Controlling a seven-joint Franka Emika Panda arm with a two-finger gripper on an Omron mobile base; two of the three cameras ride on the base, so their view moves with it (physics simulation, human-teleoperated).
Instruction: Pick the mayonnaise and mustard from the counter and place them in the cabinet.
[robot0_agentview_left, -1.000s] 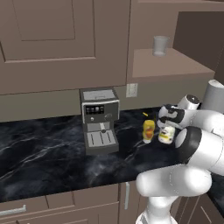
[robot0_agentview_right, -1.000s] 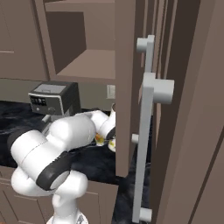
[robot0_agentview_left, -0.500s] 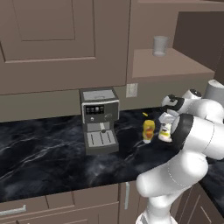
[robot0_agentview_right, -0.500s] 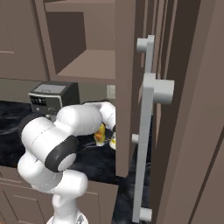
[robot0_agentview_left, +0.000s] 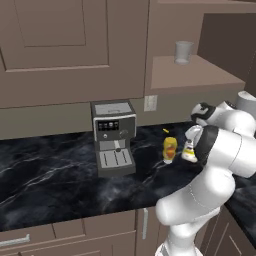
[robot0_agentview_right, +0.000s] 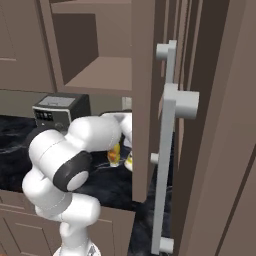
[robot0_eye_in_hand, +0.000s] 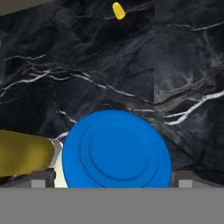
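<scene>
Straight under my hand is the mayonnaise (robot0_eye_in_hand: 116, 151), its round blue lid facing the camera on the black veined counter (robot0_eye_in_hand: 131, 65). My gripper (robot0_eye_in_hand: 113, 178) is open, and its fingertips (robot0_eye_in_hand: 43, 177) stand on either side of the lid. The yellow mustard (robot0_eye_in_hand: 24, 153) lies just left of the jar in the hand view. From the left base the mustard (robot0_agentview_left: 170, 149) stands upright, and the mayonnaise (robot0_agentview_left: 189, 151) peeks out behind my forearm. The cabinet (robot0_agentview_left: 192, 75) with its tan shelf is above them.
A grey coffee machine (robot0_agentview_left: 114, 137) stands on the counter left of the bottles. A glass cup (robot0_agentview_left: 183, 51) sits on the cabinet shelf. A small yellow bit (robot0_eye_in_hand: 118, 11) lies on the counter. The open cabinet door with its pale handle (robot0_agentview_right: 167, 145) stands close on the right.
My arm has folded in, its elbow swinging in front of the jar, and the hand has risen a little over the mayonnaise. The jaws have stayed open. The mustard has not moved.
</scene>
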